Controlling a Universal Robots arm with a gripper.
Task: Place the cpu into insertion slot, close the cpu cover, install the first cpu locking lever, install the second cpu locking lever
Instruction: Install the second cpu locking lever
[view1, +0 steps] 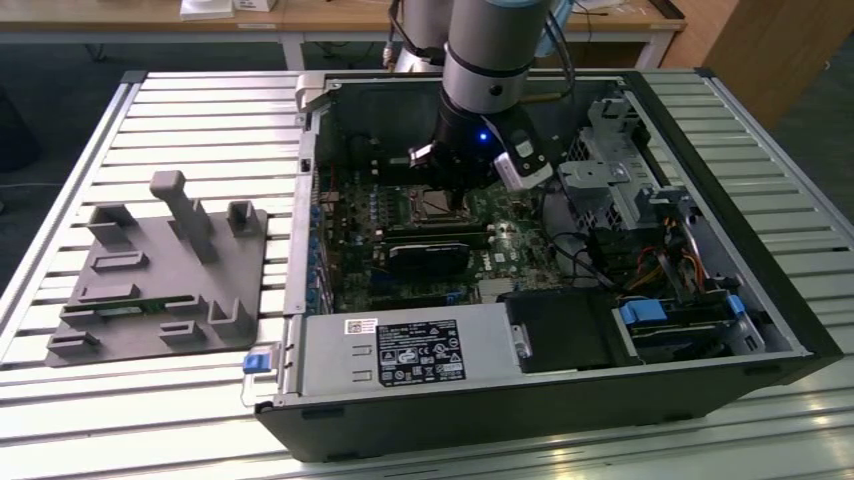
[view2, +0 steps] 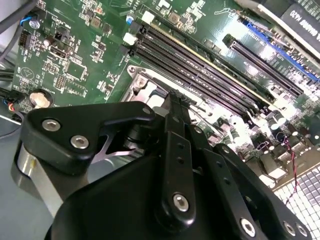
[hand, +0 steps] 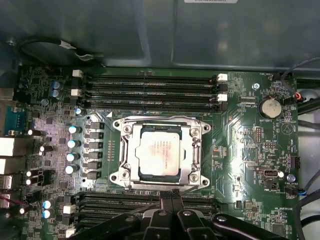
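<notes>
In the first wrist view the cpu (hand: 159, 154), a dull silver square, lies flat in the insertion slot (hand: 120, 176) at the middle of the green motherboard. The cpu cover (hand: 193, 150), a silvery frame, lies down around the chip. My gripper (hand: 172, 196) is shut, with nothing visible between its black fingers. Its tips sit at the socket's edge beside a bank of memory slots. The second wrist view has the gripper (view2: 176, 100) just above the socket's metal rim (view2: 142, 82). In the exterior view the gripper (view1: 454, 198) reaches down into the open computer case over the socket (view1: 430, 208).
Long black memory slots (hand: 150, 92) flank the socket on two sides. A black card (view1: 430, 255), a power supply (view1: 400, 355), a drive cage (view1: 627, 170) and cables crowd the case. A grey fixture plate (view1: 154, 280) lies at the exterior view's left on the slatted table.
</notes>
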